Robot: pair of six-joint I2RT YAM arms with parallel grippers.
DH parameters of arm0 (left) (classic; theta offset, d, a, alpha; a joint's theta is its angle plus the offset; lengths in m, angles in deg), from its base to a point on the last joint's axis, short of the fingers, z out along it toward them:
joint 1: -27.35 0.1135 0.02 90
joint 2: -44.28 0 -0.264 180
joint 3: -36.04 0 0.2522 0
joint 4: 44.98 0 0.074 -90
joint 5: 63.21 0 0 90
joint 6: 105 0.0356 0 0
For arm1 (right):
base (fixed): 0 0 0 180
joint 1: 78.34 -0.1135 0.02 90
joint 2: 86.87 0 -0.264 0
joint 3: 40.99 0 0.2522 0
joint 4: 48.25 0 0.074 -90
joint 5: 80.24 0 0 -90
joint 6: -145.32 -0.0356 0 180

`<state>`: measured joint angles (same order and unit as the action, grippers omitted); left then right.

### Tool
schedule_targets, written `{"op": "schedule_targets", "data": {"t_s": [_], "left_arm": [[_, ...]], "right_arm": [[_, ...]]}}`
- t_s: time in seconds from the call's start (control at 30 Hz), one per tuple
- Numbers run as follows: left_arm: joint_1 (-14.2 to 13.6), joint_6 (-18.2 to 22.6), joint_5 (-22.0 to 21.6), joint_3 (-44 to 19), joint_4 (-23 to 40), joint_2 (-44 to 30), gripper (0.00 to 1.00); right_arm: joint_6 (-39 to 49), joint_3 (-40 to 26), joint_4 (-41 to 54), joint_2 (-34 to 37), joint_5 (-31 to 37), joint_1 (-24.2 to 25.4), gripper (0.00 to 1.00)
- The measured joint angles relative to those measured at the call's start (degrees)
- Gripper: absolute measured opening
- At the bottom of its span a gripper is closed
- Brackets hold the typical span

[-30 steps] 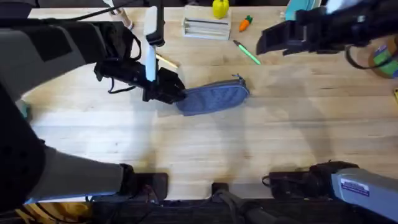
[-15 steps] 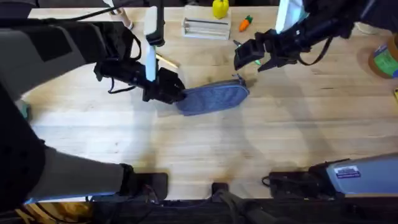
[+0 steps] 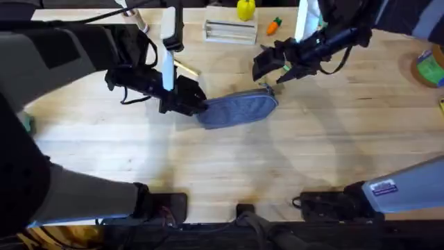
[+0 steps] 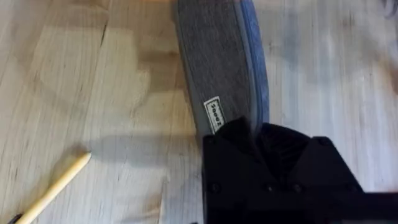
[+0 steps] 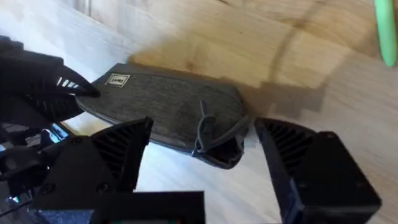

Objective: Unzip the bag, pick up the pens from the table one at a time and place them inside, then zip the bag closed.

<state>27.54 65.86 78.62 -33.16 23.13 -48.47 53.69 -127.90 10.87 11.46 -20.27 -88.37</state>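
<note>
While left fingers (image 3: 198, 104) clamp the bag (image 3: 239, 109), open right fingers (image 3: 269, 68) hover above it

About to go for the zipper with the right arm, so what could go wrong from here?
1. The zipper pull is small and sticks out from the bag's end; the open right gripper could close on fabric instead.
2. The left gripper pins only the bag's far end, so a hard tug may drag it loose.
3. The green pen lies near the right arm and could be knocked.
</note>
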Motion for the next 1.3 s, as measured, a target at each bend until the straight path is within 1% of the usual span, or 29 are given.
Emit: {"op": "schedule_targets", "data": {"t_s": [0.17, 0.33, 0.47, 0.77, 0.83, 1.1, 1.17, 1.23, 1.3], "left_arm": [[0.0, 0.0, 0.0, 0.0, -0.02, 0.0, 0.041], [0.0, 0.0, 0.0, 0.0, -0.15, 0.0, 0.041], [0.0, 0.0, 0.0, 0.0, -0.15, 0.0, 0.041], [0.0, 0.0, 0.0, 0.0, -0.15, 0.0, 0.041], [0.0, -0.01, 0.0, 0.0, -0.15, 0.0, 0.041], [0.0, -0.02, 0.0, 0.0, -0.11, 0.0, 0.041], [0.0, 0.0, -0.02, 0.0, -0.07, 0.0, 0.042], [0.0, 0.0, -0.02, 0.0, 0.0, 0.02, 0.041], [0.0, 0.0, -0.02, 0.0, 0.02, 0.0, 0.041]], "right_arm": [[0.05, -0.02, -1.41, 0.42, -0.05, -0.22, 0.984], [0.2, -0.02, -1.58, 0.93, -0.07, -1.15, 0.94], [0.2, -0.02, -1.54, 1.21, -0.07, -1.97, 0.924], [0.29, -0.02, -0.53, 2.45, -0.24, -2.47, 0.82], [0.4, -0.02, -0.56, 3.24, -0.24, -2.46, 0.774], [0.44, -0.02, -0.25, 3.86, 0.0, -2.45, 0.526], [0.47, -0.02, 0.34, 3.86, 0.05, -2.45, 0.453], [0.61, -0.02, 0.95, 3.86, 0.04, -2.45, 0.356], [0.62, -0.02, 1.4, 3.86, 0.02, -2.45, 0.289]]}}
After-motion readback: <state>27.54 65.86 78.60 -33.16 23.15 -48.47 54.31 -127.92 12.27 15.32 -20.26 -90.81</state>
